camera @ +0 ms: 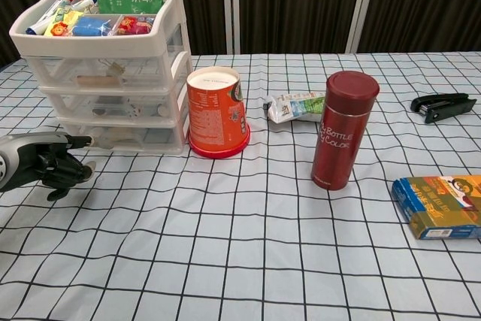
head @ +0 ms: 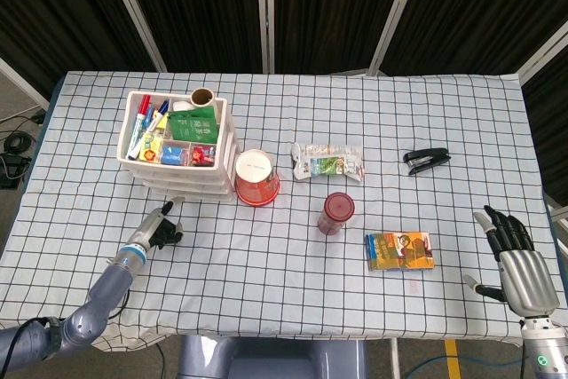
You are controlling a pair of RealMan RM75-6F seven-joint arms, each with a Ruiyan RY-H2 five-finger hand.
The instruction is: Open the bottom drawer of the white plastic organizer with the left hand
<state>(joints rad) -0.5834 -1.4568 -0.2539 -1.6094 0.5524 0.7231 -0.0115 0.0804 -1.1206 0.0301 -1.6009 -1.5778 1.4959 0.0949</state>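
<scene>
The white plastic organizer [head: 175, 153] [camera: 113, 73] stands at the table's left rear, three drawers stacked under an open tray of pens and packets. Its bottom drawer [camera: 124, 136] looks pushed in. My left hand [head: 160, 230] [camera: 46, 163] lies low over the cloth just in front of the organizer's left end. One finger points toward the bottom drawer front, the tip close to it, and the other fingers curl under; it holds nothing. My right hand [head: 516, 264] is at the table's right front edge, fingers spread, holding nothing.
An upturned orange paper cup [head: 256, 177] [camera: 218, 112] stands right beside the organizer. A red bottle [head: 337, 212] [camera: 343, 130], a snack packet [head: 328, 162], a black stapler [head: 427, 160] and a colourful box [head: 399, 251] lie to the right.
</scene>
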